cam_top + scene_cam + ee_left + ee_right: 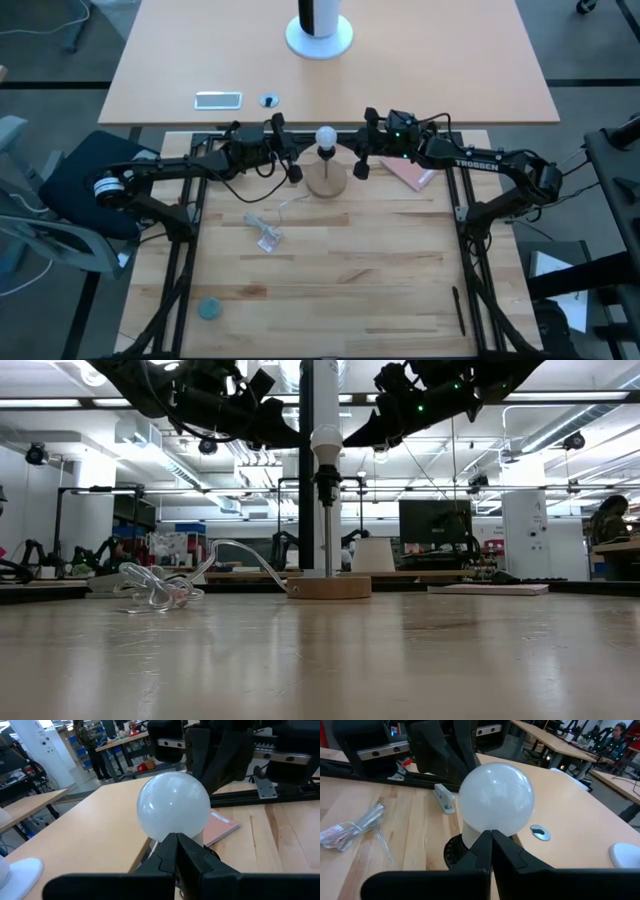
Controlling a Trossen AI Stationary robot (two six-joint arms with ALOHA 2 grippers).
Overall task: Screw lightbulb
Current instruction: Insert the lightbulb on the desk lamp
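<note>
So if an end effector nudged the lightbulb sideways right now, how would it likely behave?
The lightbulb sits up in the black socket on a thin post above the round wooden stand, so it probably would not roll away. The tall post might rock or tip the stand. Its smooth, rounded frosted surface looks slippery and likely fragile under a hard push.

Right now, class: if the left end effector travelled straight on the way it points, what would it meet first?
The lightbulb. The shut left end effector points straight at its frosted globe, close in front. Beyond the bulb sits the right end effector, though the exact gap is hard to judge.
</note>
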